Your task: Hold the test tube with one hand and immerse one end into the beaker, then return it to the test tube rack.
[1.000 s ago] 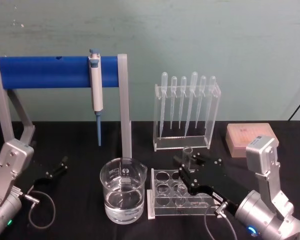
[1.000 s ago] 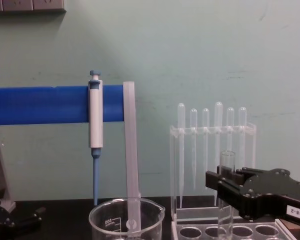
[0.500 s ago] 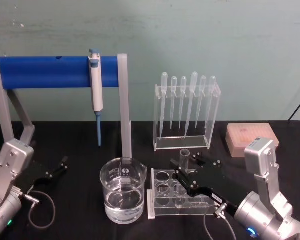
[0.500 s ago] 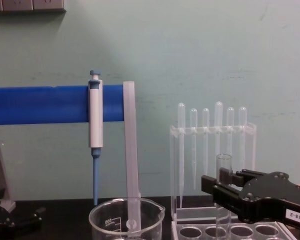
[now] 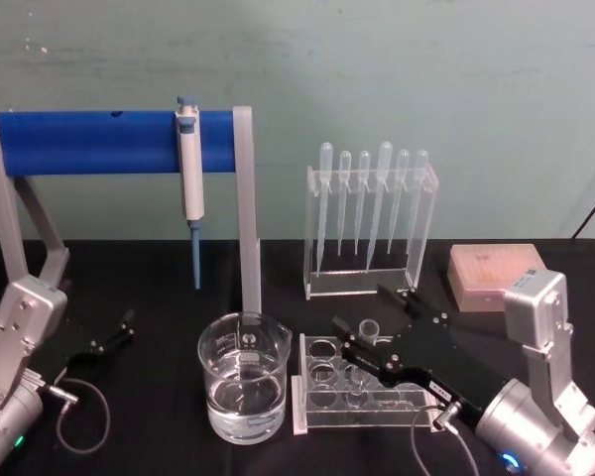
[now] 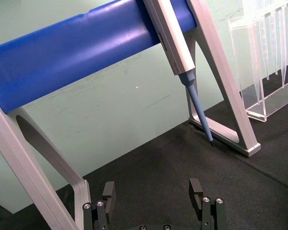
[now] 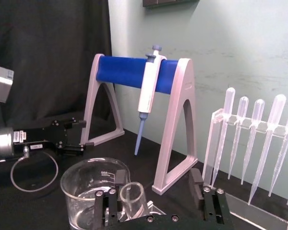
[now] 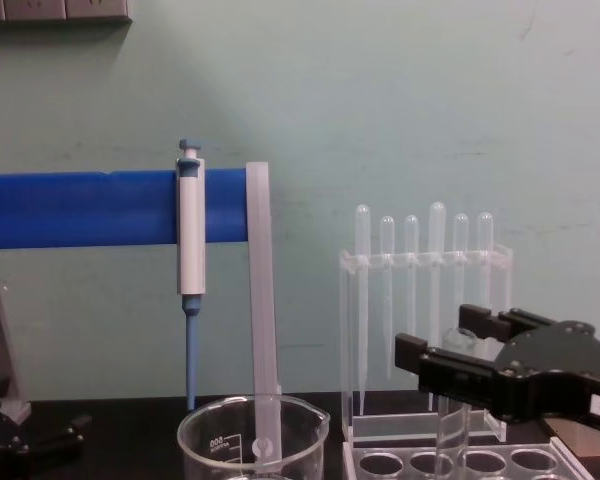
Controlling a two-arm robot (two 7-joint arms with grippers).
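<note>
The test tube (image 5: 368,328) stands upright in a hole of the clear rack (image 5: 310,405), with its open rim above the rack top. My right gripper (image 5: 369,317) hovers over the rack, open, one finger on each side of the tube. In the right wrist view the tube (image 7: 132,198) sits close to one finger (image 7: 108,207), and the other finger is well clear of it. From the chest, the gripper (image 8: 438,336) brackets the tube's (image 8: 450,410) top. The beaker (image 5: 243,387), part full of water, stands left of the rack. My left gripper (image 6: 152,189) rests open at the table's left.
A blue-barred stand (image 5: 109,142) with a pipettor (image 5: 190,183) clipped to it spans the back left. An acrylic stand of pipettes (image 5: 369,223) is behind the rack. A pink tip box (image 5: 496,273) lies at the right. A cable loops by the left arm (image 5: 79,412).
The tube has sunk lower into the rack. My right gripper has opened off it, and the right wrist has drawn back toward the right. The left arm has not moved.
</note>
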